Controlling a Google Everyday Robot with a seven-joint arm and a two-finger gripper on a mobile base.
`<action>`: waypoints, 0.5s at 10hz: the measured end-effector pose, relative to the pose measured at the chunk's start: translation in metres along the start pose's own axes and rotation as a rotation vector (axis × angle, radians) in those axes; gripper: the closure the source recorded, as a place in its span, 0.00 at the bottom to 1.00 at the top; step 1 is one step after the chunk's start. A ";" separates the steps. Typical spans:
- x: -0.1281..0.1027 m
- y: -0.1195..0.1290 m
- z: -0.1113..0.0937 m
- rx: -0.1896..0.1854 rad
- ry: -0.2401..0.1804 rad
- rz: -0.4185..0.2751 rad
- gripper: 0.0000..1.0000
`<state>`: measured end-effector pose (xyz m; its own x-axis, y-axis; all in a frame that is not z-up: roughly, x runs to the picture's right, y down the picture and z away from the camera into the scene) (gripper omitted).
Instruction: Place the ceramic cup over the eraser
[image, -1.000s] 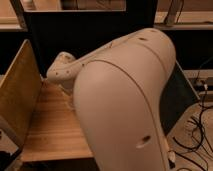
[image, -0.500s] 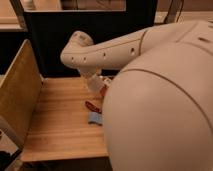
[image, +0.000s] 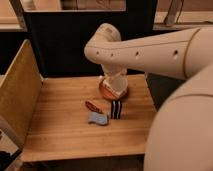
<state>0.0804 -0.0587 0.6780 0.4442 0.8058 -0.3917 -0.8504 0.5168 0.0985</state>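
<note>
The eraser (image: 116, 109), a small upright block with black and white stripes, stands on the wooden table (image: 60, 135) just in front of a reddish-brown bowl (image: 105, 93). My arm reaches in from the right and bends down over the bowl. My gripper (image: 114, 88) is at its lower end, right above the bowl and a little behind the eraser. An off-white tapered shape there looks like the ceramic cup (image: 117, 83). I cannot tell it apart from the gripper, nor whether it is held or resting in the bowl.
A reddish-brown oval thing (image: 93, 106) and a flat light-blue piece (image: 98, 118) lie just left of the eraser. A tilted wooden panel (image: 17, 95) walls the table's left side. A dark panel (image: 65, 45) stands behind. My white body (image: 182, 135) fills the right foreground.
The arm has swung to the right, uncovering the table. The bowl, eraser, oval thing and blue piece now show. The gripper end now hangs over the bowl.
</note>
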 end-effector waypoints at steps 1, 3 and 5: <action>0.017 -0.003 -0.003 -0.015 0.023 0.020 1.00; 0.018 -0.001 -0.004 -0.021 0.025 0.017 1.00; 0.017 0.000 -0.004 -0.023 0.022 0.016 1.00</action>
<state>0.0873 -0.0462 0.6672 0.4243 0.8074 -0.4099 -0.8637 0.4968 0.0844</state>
